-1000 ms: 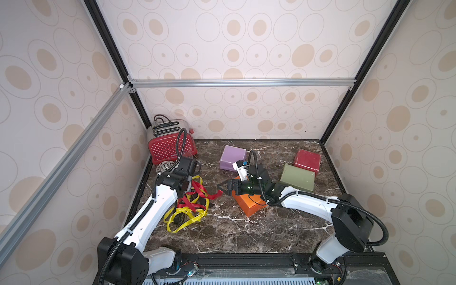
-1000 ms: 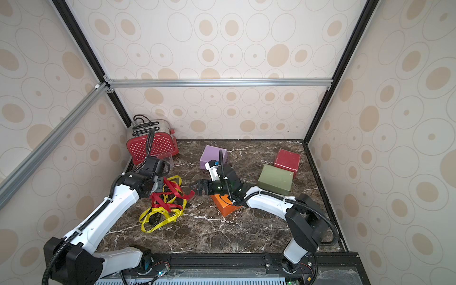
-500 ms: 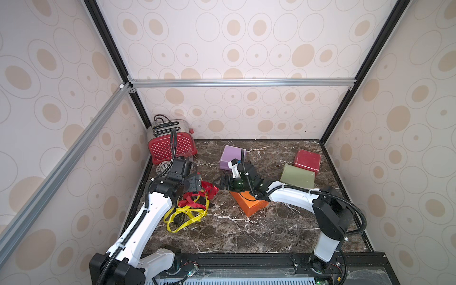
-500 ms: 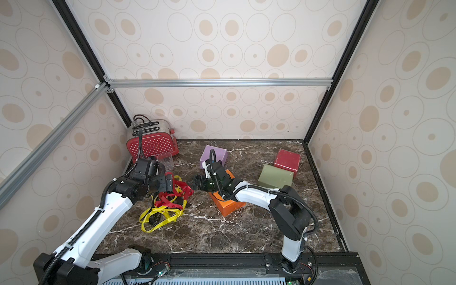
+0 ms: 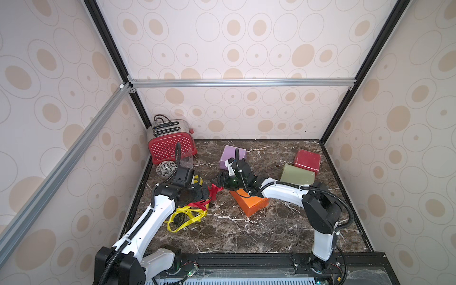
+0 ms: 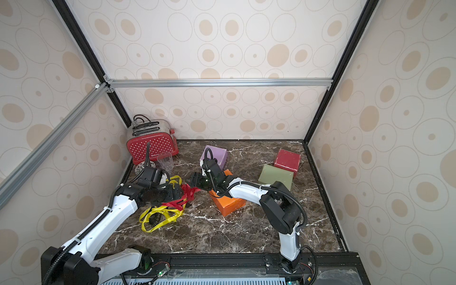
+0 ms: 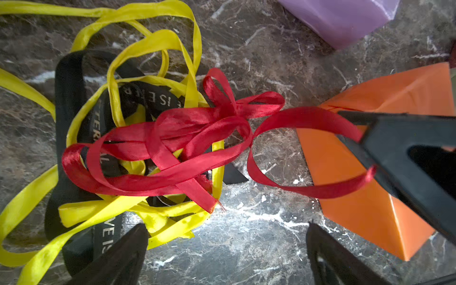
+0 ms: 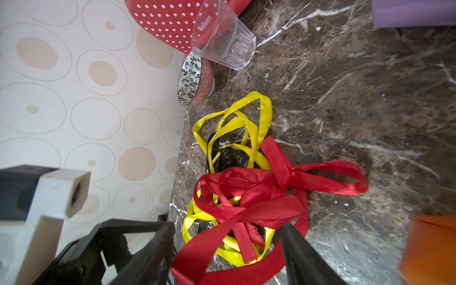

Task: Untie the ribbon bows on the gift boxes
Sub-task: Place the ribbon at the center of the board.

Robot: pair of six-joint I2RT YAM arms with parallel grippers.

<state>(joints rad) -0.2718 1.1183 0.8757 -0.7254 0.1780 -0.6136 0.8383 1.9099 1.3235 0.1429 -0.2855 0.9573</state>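
Loose ribbons lie heaped at the left of the table: the red ribbon [image 5: 214, 192] [image 7: 172, 138] on top, yellow ribbons [image 5: 183, 218] [image 7: 153, 42] and a black lettered ribbon [image 7: 70, 81] beneath. My left gripper [image 5: 205, 195] [image 7: 227, 229] hangs open just above the heap, holding nothing. My right gripper [image 5: 217, 183] [image 8: 227, 227] reaches in from the right. Its jaws stand apart, with a loop of red ribbon [image 8: 259, 197] between them, not pinched. No ribbon is on the orange box [image 5: 251, 203], the lilac box [image 5: 232, 154], the olive box [image 5: 297, 174] or the dark red box [image 5: 307, 159].
A red dotted toaster [image 5: 170, 145] stands in the back left corner. In front of it are a clear glass [image 5: 186, 160] [image 8: 222, 42] and a small patterned bowl [image 5: 165, 169]. The left wall runs close beside the ribbon heap.
My left gripper has opened fully and shifted over the heap toward the right arm. My right gripper has moved left onto the red ribbon, and its jaws have narrowed.
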